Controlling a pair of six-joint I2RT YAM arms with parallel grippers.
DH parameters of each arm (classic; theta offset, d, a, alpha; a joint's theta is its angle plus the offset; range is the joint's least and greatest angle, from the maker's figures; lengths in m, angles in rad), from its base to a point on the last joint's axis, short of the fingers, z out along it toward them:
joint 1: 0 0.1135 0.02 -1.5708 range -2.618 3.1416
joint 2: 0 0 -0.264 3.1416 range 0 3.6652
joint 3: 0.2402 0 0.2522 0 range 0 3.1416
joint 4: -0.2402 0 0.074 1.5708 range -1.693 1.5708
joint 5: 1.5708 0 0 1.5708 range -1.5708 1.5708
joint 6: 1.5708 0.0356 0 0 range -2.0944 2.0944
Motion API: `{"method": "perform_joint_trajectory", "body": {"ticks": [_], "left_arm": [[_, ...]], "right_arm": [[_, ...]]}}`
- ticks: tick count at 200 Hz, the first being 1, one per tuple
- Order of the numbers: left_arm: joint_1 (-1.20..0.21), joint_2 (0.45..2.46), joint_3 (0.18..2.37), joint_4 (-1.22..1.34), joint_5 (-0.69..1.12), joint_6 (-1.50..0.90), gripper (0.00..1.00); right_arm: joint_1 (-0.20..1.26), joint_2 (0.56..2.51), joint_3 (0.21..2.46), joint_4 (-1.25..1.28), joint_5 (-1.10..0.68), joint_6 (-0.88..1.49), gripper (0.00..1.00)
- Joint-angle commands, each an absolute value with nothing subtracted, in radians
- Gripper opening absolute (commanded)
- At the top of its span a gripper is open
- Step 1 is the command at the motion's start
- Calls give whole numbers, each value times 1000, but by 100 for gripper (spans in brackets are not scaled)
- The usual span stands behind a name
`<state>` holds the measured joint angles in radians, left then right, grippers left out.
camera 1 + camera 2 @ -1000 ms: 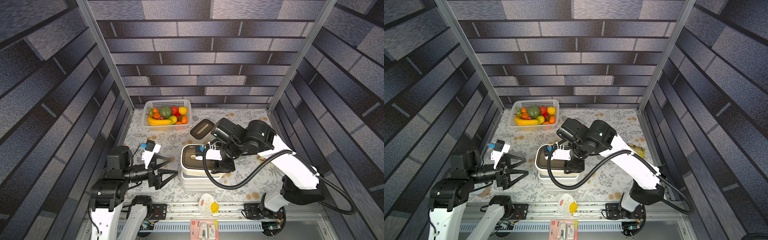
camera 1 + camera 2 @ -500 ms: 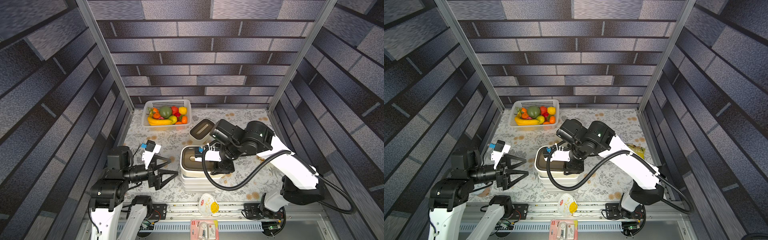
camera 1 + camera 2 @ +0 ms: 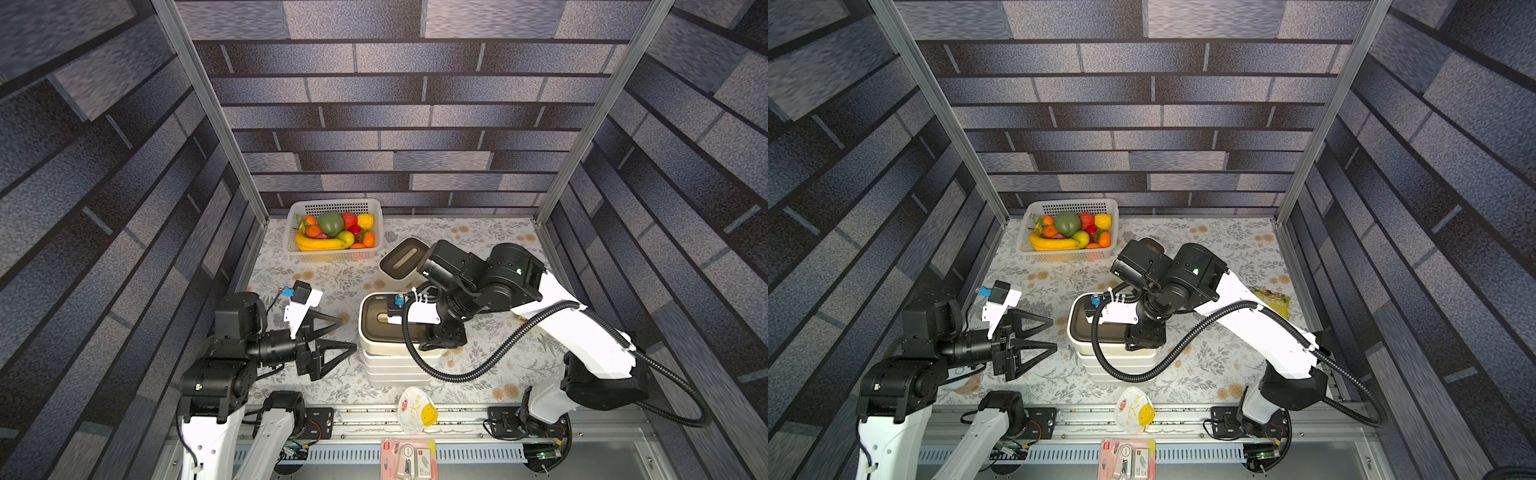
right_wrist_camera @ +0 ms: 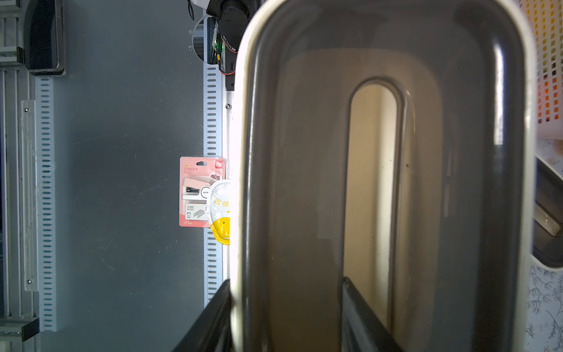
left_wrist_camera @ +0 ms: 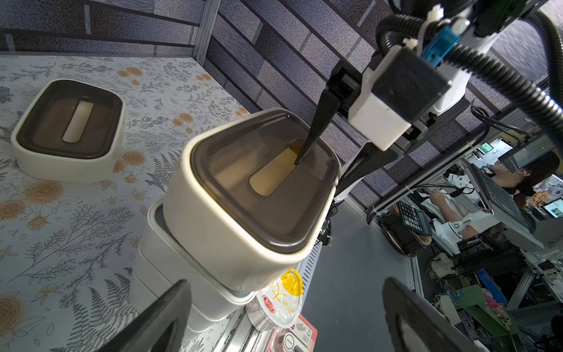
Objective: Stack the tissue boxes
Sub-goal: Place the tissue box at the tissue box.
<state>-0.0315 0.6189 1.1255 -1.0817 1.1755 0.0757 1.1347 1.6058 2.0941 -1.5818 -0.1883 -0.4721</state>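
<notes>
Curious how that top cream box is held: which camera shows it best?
Left wrist: the top cream box shows almost whole, a finger in its slot. Top views: the arm partly covers it; right wrist shows only its lid.

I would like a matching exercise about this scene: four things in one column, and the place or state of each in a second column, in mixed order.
Column one:
1. left gripper
2. right gripper
3. fruit basket
4. face mask

Column two:
a. by the near edge of the table
b. jaws shut on the cream box atop the stack
c. jaws open, holding nothing
d. at the far edge of the table

Pairs: 1-c, 2-b, 3-d, 4-a
</notes>
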Motion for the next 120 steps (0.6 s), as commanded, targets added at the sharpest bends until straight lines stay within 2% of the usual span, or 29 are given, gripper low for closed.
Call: {"method": "perform_joint_trajectory", "body": {"ticks": [1,120], "left_arm": [[-37,630,1120,-1092,1191,106,100],[-46,627,1121,-1094,1192,107,100]], "right_arm": [[1150,1591,2087,-1542,-212,-467,45],[1164,1590,2078,-1552,-190,-448,46]]}}
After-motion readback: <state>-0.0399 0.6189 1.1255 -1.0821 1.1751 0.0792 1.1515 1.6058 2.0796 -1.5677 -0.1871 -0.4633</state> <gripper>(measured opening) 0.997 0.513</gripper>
